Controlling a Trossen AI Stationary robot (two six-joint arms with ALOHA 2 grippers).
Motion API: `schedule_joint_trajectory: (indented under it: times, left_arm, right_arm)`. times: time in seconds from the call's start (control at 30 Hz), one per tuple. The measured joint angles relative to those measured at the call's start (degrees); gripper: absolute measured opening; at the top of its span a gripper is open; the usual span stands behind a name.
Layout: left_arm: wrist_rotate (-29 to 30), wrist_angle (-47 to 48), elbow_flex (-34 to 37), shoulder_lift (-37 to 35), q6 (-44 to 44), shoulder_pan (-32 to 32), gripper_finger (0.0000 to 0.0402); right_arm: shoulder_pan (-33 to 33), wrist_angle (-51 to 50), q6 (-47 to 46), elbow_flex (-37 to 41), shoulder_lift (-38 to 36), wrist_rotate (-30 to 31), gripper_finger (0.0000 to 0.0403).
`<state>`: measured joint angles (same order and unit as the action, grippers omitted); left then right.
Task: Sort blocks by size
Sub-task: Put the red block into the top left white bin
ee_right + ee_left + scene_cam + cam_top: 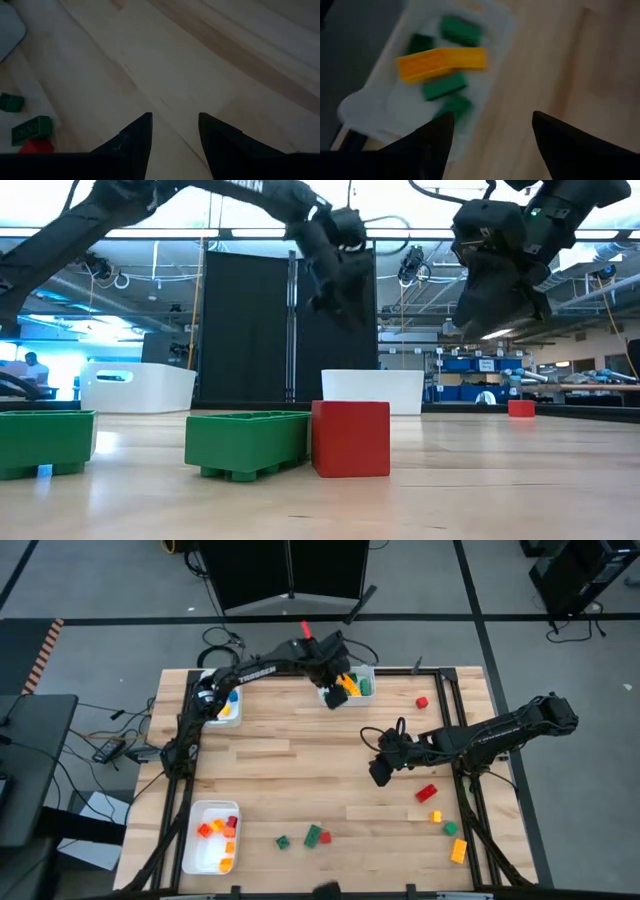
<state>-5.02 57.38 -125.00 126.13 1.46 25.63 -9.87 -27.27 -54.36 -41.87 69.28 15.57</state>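
High view is showing you the left gripper (333, 692) hovering with its fingers spread and empty over the far middle tray (368, 671), which is holding a long orange block (441, 62) and green blocks (444, 86). Your right gripper (380, 772) is hanging parted and empty above bare table (290, 770) right of centre. Loose blocks (318, 835) are lying along the near edge, and more (426, 793) to the right.

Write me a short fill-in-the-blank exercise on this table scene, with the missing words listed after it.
1. The left gripper hovers open over a white tray holding green blocks and a long ____ block.
2. The right gripper is open and holds ____.
3. In the low view, a red block touches a ____ block.

Missing words: orange; nothing; green
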Motion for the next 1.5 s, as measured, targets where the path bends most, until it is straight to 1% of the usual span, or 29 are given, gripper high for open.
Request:
schedule_joint_trajectory:
  times: [0.07, 0.13, 0.2, 0.27, 0.37, 0.47, 0.63, 0.7, 0.8, 0.9, 0.97, 1.1, 1.23, 1.37, 1.5]
  left_arm:
    - [-0.4, 0.2, 1.1, -1.3, 2.4, -2.2, 0.0278]
    - [-1.4, -1.6, 3.7, -3.1, 2.9, -4.7, 0.0278]
    - [-2.0, -4.8, 7.6, -5.5, 2.9, -6.8, 0.0278]
    - [-2.0, -8.8, 12.9, -8.9, 2.6, -8.6, 0.0278]
    - [-1.2, -17.5, 23.5, -15.9, -0.4, -10.6, 0.0278]
    - [-0.6, -27.2, 36.3, -23.9, -3.0, -12.3, 0.0278]
    - [0.0, -41.8, 56.5, -37.2, -6.8, -16.1, 0.0278]
    - [0.0, -46.9, 62.9, -41.9, -9.1, -18.0, 0.0278]
    - [0.0, -51.4, 70.4, -47.5, -11.8, -20.8, 0.0278]
    - [0.0, -52.4, 75.0, -52.1, -12.4, -23.4, 0.0278]
    - [0.0, -51.2, 77.4, -54.3, -11.2, -24.6, 0.0278]
    - [0.0, -49.5, 80.7, -55.7, -9.4, -25.4, 0.0278]
    - [0.0, -50.0, 81.5, -55.7, -16.5, -25.4, 0.0278]
    - [1.0, -52.8, 83.4, -56.1, -16.4, -26.1, 0.0278]
    - [1.5, -59.9, 87.9, -57.5, -17.9, -26.8, 0.0278]
  right_arm:
    - [0.0, 0.8, 0.8, 0.0, 0.0, 0.0, 0.0172]
    - [0.0, 2.2, 1.4, 0.0, 0.0, 0.0, 0.0172]
    - [0.0, 3.4, 1.9, 0.0, 0.0, 0.0, 0.0172]
    - [0.0, 4.5, 1.8, 0.0, 0.0, -0.1, 0.0172]
    - [0.0, 5.2, 1.8, 0.0, 0.0, -0.2, 0.0176]
    - [0.0, 5.0, 1.8, 0.0, 0.0, 0.1, 0.0189]
    - [0.3, 3.7, 2.2, 0.0, 0.0, 1.6, 0.0236]
    - [0.6, 3.3, 2.7, 0.0, 0.0, 1.6, 0.0257]
    - [0.9, 3.7, 4.4, 0.0, 0.0, 1.5, 0.0284]
    - [0.9, 3.6, 5.0, 0.0, 0.0, 1.3, 0.0303]
    - [1.0, 3.9, 6.8, 0.0, 0.0, 1.4, 0.0311]
    - [3.0, 5.0, 9.5, 0.0, 0.0, 1.9, 0.0315]
    - [6.8, 4.7, 8.5, -0.1, 0.0, 2.0, 0.0306]
    - [12.3, 1.8, 8.5, -1.9, 0.0, 2.2, 0.0289]
    - [18.5, -2.3, 14.3, -4.8, 0.0, 2.2, 0.0268]
